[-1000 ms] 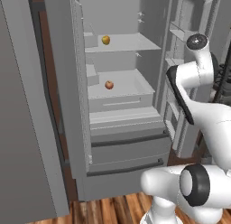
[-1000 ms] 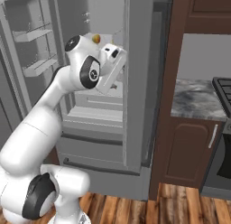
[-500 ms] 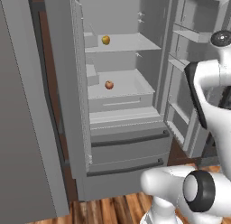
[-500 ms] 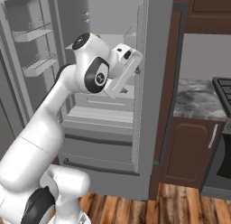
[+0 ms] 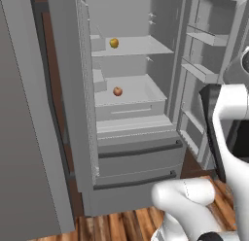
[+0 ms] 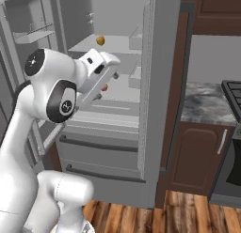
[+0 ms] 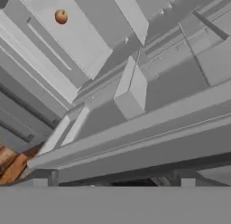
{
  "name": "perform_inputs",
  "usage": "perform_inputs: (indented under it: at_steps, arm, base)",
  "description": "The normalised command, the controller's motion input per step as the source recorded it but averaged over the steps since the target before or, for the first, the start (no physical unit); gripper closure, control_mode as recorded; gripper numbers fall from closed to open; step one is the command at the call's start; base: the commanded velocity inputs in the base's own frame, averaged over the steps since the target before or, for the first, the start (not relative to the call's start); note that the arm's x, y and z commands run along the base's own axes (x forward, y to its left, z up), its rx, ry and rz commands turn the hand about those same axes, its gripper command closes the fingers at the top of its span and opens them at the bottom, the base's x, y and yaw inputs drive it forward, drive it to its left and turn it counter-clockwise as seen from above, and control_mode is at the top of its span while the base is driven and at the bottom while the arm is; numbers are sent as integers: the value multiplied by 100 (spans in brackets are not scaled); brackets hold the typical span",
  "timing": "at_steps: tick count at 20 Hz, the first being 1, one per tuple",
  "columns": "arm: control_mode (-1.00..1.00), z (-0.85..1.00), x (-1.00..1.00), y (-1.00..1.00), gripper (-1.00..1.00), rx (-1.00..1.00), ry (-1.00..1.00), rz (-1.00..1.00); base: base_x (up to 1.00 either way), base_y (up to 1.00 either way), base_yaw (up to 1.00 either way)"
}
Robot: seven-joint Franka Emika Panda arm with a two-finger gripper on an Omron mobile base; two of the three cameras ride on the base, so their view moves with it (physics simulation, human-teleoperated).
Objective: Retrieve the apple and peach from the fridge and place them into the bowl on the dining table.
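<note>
Reddish fruit (image 7: pixel 61 16) on pale fridge shelf (image 7: pixel 67 35); wood floor (image 7: pixel 13 164) lower left.

A glossy white robot arm (image 6: pixel 28 133) made of thick, rounded tube segments. Its joints are capped with dark grey to black round discs; one disc (image 6: pixel 61 101) carries a small pale mark at its centre, and another cap (image 6: pixel 34 62) near the top is black with a tiny pale mark. A black band (image 5: pixel 214 133) runs along the side of one upper segment. The hand (image 6: pixel 98 77) is a flat, boxy white block with a small dark patch on its face. The base (image 5: pixel 185 196) is a smooth, bulbous white shell.
</note>
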Motion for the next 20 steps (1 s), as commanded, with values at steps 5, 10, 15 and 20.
perform_inputs:
  at_steps: [5, 10, 15, 20]
  arm:
    - [-100, -10, -47, 61, -100, 38, -31, -8]
    - [-100, 1, -53, 59, -100, 39, -8, -4]
    - [-100, 20, -42, 45, -100, 33, 5, 0]
    - [-100, 7, -39, 35, -100, 32, 9, 4]
  base:
    - [0, 0, 0]
    - [0, 0, 0]
    - [0, 0, 0]
    - [0, 0, 0]
